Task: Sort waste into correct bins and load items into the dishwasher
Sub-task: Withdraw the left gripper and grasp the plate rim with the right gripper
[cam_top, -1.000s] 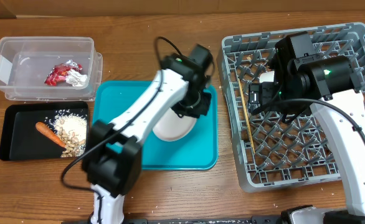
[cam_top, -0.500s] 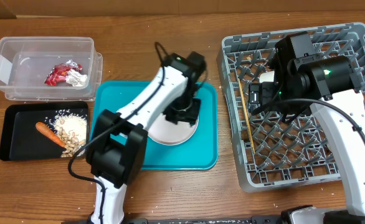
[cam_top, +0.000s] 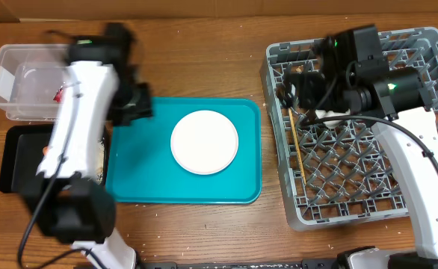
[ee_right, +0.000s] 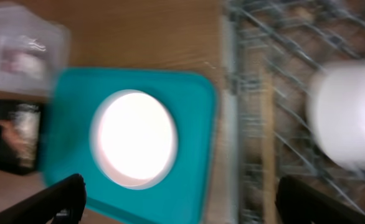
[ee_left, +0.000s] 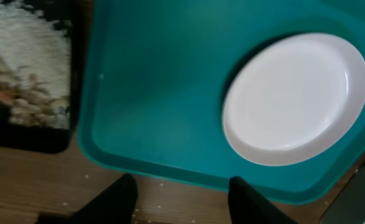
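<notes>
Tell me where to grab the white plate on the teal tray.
Probably the rim on its left side. The white plate lies flat, face up on the teal tray, so only the rim offers an edge; the widest bare tray floor is to its left, room for the jaws to angle in.

Lighting even, diffuse; shadows faint. Overhead: left arm (cam_top: 81,127) motion-smeared. Right wrist: whole frame blurred; plate (ee_right: 134,138) ahead of the right pincer (ee_right: 179,183) blown white; white blob (ee_right: 350,115) to the pincer's right, possibly a cup.
</notes>
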Robot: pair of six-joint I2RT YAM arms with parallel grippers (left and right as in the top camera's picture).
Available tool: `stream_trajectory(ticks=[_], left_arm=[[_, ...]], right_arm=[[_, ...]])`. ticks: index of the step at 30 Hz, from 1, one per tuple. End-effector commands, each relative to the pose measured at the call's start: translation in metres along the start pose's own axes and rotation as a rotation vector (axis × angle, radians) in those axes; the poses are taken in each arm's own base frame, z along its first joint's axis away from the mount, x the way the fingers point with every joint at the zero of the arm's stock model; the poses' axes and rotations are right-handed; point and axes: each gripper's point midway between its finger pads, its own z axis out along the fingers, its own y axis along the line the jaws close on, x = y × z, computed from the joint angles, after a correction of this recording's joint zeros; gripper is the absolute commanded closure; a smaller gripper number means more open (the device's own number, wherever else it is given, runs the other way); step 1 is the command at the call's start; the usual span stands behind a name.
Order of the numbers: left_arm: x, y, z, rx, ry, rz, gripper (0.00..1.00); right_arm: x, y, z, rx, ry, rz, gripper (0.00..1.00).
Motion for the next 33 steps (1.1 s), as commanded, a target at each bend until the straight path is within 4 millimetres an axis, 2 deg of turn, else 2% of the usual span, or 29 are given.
stream_trajectory(ticks=[1,3,5,9,13,17,25,33], left_arm=[[-0.001,0.051,-0.035,0.016,-0.075,-0.133,0.48],[0.002,0.071,-0.041,0.014,-0.078,-0.191,0.47],[0.004,0.085,-0.044,0.013,-0.074,-0.233,0.46],[0.006,0.091,-0.043,0.011,-0.064,-0.241,0.46],[0.006,0.089,-0.043,0.011,-0.066,-0.233,0.47],[0.006,0.089,-0.043,0.004,-0.068,-0.228,0.47],[0.004,0.089,-0.042,0.004,-0.071,-0.227,0.46],[0.005,0.089,-0.042,0.003,-0.07,-0.223,0.46]], right_arm=[[0.01,0.086,0.005,-0.313,0.046,-0.093,0.0],[0.02,0.099,0.019,-0.28,0.061,-0.144,0.0],[0.033,0.102,0.041,-0.181,0.086,-0.193,0.0],[0.063,0.103,0.086,-0.034,0.171,-0.264,0.0],[0.079,0.077,0.125,0.157,0.229,-0.172,0.0],[0.092,0.059,0.157,0.229,0.299,-0.136,0.0],[0.122,0.039,0.199,0.291,0.425,-0.1,0.0],[0.141,0.015,0.228,0.353,0.499,-0.086,0.01]])
